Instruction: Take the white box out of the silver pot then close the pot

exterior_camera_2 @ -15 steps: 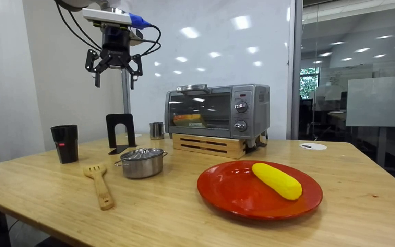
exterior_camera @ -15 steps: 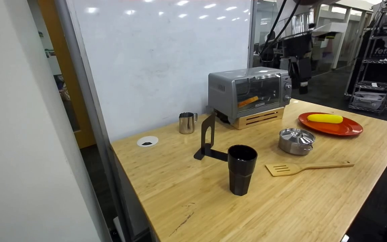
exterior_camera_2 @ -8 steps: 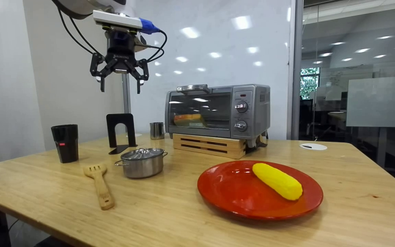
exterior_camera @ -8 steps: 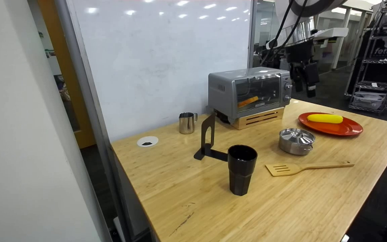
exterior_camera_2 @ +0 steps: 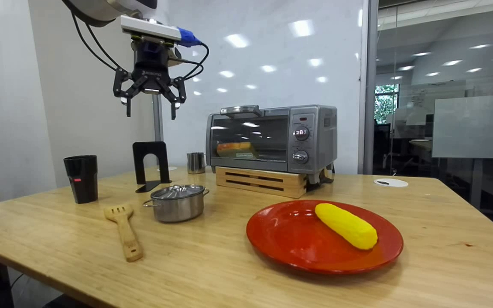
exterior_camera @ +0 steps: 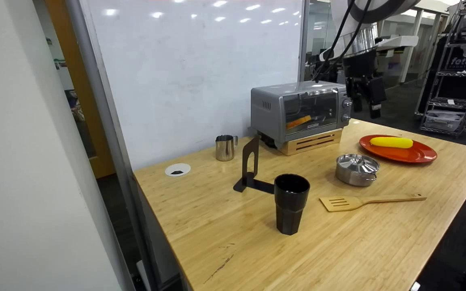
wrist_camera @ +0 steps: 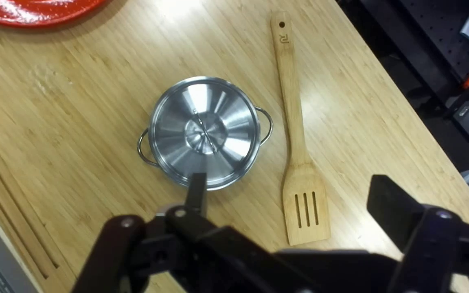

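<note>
Currently, the gripper (exterior_camera_2: 151, 114) hangs empty, jaws spread wide, apparently to uncover the silver pot (exterior_camera_2: 180, 208) on the table (exterior_camera_2: 212, 261), white box unseen, presumably inside; next, centre and lower over the lid handle (wrist_camera: 205, 131).

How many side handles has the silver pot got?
2 on the silver pot. In the wrist view, the right handle faces the wooden spatula; the left handle is opposite. None seems hidden.
</note>
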Robot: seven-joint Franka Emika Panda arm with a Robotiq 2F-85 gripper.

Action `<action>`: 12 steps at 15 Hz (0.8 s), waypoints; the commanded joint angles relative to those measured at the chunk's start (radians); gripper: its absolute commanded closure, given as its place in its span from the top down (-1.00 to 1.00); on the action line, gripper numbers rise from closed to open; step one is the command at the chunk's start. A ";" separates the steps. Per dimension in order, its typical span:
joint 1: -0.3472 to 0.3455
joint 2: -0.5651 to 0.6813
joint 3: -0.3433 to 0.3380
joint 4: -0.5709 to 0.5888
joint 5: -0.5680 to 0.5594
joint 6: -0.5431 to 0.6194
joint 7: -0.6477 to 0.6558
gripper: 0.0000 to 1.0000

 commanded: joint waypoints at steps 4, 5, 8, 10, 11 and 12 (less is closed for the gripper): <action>-0.047 0.054 0.001 -0.072 -0.026 0.201 -0.158 1.00; -0.054 0.059 -0.001 -0.091 -0.025 0.253 -0.163 1.00; -0.069 0.071 -0.002 -0.138 -0.024 0.364 -0.174 1.00; -0.077 0.068 -0.001 -0.168 -0.029 0.389 -0.206 1.00; -0.080 0.062 0.000 -0.178 -0.032 0.379 -0.236 1.00; -0.083 0.055 0.000 -0.186 -0.031 0.367 -0.269 1.00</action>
